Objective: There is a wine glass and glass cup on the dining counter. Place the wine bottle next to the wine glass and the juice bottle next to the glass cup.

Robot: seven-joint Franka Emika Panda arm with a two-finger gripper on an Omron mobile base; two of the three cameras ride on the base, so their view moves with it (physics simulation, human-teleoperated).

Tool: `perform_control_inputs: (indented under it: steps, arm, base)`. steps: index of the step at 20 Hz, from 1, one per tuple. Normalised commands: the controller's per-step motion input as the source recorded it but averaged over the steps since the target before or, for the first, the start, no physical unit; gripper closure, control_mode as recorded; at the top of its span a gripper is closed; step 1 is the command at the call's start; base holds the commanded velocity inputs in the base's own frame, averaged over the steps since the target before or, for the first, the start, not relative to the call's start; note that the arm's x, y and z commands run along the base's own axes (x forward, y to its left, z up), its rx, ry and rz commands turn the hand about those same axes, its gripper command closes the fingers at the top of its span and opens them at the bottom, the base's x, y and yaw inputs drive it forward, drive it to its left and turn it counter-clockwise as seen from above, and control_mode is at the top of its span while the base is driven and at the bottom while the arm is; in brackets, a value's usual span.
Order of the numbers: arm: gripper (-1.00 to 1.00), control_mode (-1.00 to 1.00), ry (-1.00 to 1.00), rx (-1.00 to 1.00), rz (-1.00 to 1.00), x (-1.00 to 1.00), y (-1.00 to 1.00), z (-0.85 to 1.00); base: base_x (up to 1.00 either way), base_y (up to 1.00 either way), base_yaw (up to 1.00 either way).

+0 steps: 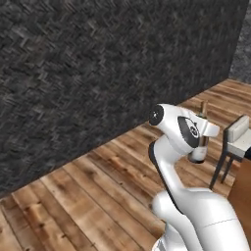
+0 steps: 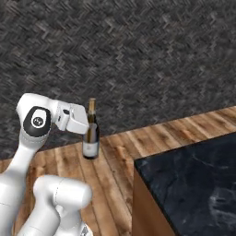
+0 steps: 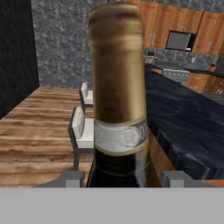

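My gripper (image 2: 88, 125) is shut on the wine bottle (image 2: 91, 138), a dark bottle with a gold-foil neck and a pale label, and holds it upright above the wooden floor. In the hand view the bottle's gold neck (image 3: 117, 65) fills the middle, with my gripper (image 3: 122, 178) closed around the body just below it. The left base view shows the bottle's neck (image 1: 204, 108) poking up behind the hand. The dining counter (image 2: 193, 179), with its black marbled top, lies to the right of the bottle and runs away along the right of the hand view (image 3: 188, 127). The wine glass, glass cup and juice bottle are out of view.
A dark textured wall (image 2: 138, 55) stands behind the bottle. Pale-seated stools (image 3: 82, 129) line the counter's wooden front, one at the right edge of the left base view (image 1: 238, 135). Kitchen cabinets with a microwave (image 3: 179, 40) are far beyond the counter.
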Motion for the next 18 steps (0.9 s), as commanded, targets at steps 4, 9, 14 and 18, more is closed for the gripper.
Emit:
perform_control_inputs:
  steps: [4,9,14,18]
  arm:
    - [1.00,1.00,0.00,0.00,0.00,0.00,0.00,0.00]
    - [1.00,1.00,0.00,0.00,0.00,0.00,0.00,0.00]
    - [1.00,1.00,0.00,0.00,0.00,0.00,0.00,0.00]
    - [1.00,1.00,0.00,0.00,0.00,0.00,0.00,0.00]
  base:
    - [0.63,0.07,-0.38]
    - [0.63,0.08,-0.38]
    - [0.62,0.08,-0.39]
    - [0.63,0.08,-0.38]
